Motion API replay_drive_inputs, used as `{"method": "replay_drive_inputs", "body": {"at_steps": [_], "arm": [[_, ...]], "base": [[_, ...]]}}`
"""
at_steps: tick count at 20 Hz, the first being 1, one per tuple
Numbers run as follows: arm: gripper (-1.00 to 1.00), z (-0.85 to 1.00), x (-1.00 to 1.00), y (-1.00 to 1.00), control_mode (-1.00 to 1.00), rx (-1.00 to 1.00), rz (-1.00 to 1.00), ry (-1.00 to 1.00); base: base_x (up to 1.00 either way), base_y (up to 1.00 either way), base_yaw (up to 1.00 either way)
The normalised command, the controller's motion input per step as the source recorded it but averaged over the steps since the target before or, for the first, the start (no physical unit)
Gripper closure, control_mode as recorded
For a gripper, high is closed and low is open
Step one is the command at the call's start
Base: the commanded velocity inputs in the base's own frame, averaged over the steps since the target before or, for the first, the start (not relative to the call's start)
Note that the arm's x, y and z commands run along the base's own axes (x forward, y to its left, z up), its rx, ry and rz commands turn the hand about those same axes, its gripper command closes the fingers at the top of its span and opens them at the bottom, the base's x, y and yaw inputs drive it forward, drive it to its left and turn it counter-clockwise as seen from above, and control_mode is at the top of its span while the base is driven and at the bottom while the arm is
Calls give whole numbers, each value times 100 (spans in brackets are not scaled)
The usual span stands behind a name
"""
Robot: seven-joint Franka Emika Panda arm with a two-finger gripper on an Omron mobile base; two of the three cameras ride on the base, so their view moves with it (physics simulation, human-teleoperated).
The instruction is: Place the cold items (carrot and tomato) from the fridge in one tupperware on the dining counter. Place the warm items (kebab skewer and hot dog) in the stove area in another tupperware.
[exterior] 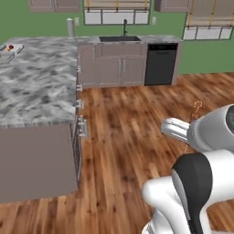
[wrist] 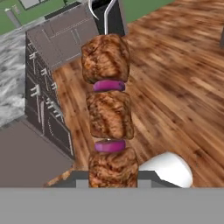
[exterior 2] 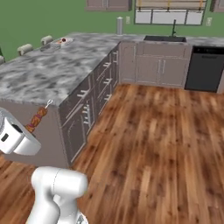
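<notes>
The arm (exterior: pixel 201 183) is glossy white with rounded, tube-like shells. A dark grey-black band wraps one joint (exterior: pixel 194 183), at about five o'clock in the left base view.

Arm folded low over base; pincer (wrist: pixel 113 177) clamped on kebab skewer (wrist: pixel 108 109).

Light is even and bright everywhere, with almost no shadows; all pictures look soft and slightly blurred.

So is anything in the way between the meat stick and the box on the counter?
Nothing visible blocks it. The pincer holds the kebab skewer over open floor, and the marble counter leading to the far tupperware looks bare.
</notes>
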Motion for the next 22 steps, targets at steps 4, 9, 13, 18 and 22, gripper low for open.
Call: {"method": "replay_drive_inputs", "body": {"at_steps": [4, 9, 13, 18, 22], "arm": [[100, 0, 0, 0, 100, 0, 0, 0], [100, 0, 0, 0, 100, 0, 0, 0], [100, 0, 0, 0, 100, 0, 0, 0], [100, 0, 0, 0, 100, 0, 0, 0], [100, 0, 0, 0, 100, 0, 0, 0]], "base": [[0, 100, 3], [2, 100, 0], [6, 100, 0], [14, 100, 0], [23, 100, 0]]}}
